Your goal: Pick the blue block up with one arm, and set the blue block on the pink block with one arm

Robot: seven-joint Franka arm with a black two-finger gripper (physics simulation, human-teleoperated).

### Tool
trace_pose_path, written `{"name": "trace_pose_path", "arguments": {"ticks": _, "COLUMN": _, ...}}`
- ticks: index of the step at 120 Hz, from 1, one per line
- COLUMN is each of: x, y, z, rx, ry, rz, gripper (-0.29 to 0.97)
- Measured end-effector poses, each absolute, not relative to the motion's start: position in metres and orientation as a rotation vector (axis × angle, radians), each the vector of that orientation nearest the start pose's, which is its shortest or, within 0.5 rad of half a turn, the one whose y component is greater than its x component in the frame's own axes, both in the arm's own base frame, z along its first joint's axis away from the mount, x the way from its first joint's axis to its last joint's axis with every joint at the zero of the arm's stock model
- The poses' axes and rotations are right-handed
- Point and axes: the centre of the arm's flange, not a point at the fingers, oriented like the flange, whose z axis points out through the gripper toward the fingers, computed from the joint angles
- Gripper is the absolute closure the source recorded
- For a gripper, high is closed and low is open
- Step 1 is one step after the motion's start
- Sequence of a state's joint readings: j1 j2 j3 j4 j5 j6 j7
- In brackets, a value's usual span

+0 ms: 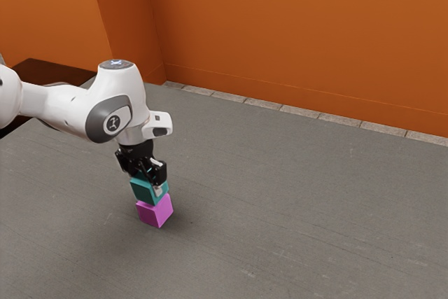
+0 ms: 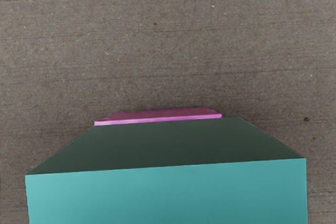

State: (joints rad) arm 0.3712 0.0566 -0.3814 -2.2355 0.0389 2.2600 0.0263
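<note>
As seen from the exterior view, the black two-finger tool (image 1: 149, 180) points straight down, with its fingers closed a cube's width apart on the upper sides of a matte blue-green cube (image 1: 149, 191). The cube is pinched from two sides near its top edge.

- Blue-green cube: sits directly on top of a matte pink cube (image 1: 155, 212), with the faces in contact. The stack looks roughly square, the upper cube set slightly toward the exterior view's left.
- Wrist view: the blue-green cube (image 2: 168, 192) lies just under the hand. Beyond its far edge a thin strip of the pink cube (image 2: 157, 116) shows.
- Pink cube: rests flat on the grey, rough-textured counter (image 1: 294, 194), casting a soft shadow around its base.
- White Franka arm (image 1: 70, 106): comes in from the exterior view's left. A grey round joint cap (image 1: 110, 122) carries a small white mark, too small to read.
- Cubes: plain faces in both views, with no lettering to read.
- Surroundings: orange walls (image 1: 294, 26) stand behind the counter, with a row of pale grey tiles (image 1: 308, 111) along their foot. A dark brown ledge (image 1: 49, 71) sits at the exterior view's upper left.
</note>
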Motion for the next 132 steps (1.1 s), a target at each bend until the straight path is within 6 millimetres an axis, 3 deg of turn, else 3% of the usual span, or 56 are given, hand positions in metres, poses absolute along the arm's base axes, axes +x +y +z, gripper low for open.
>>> {"name": "trace_pose_path", "arguments": {"ticks": 24, "x": 0.527, "y": -0.004, "z": 0.344, "rx": -3.131, "ry": 0.117, "rz": 0.043, "gripper": 0.33}}
{"name": "trace_pose_path", "arguments": {"ticks": 50, "x": 0.527, "y": -0.004, "z": 0.344, "rx": -3.138, "ry": 0.139, "rz": 0.043, "gripper": 0.14}}
{"name": "trace_pose_path", "arguments": {"ticks": 77, "x": 0.527, "y": -0.001, "z": 0.355, "rx": -3.131, "ry": 0.156, "rz": 0.015, "gripper": 0.05}}
{"name": "trace_pose_path", "arguments": {"ticks": 93, "x": 0.525, "y": 0.001, "z": 0.383, "rx": -3.112, "ry": 0.155, "rz": -0.054, "gripper": 0.03}}
{"name": "trace_pose_path", "arguments": {"ticks": 118, "x": 0.519, "y": -0.011, "z": 0.465, "rx": -3.069, "ry": 0.169, "rz": -0.202, "gripper": 0.01}}
{"name": "trace_pose_path", "arguments": {"ticks": 132, "x": 0.513, "y": -0.009, "z": 0.481, "rx": -3.068, "ry": 0.155, "rz": -0.209, "gripper": 0.01}}
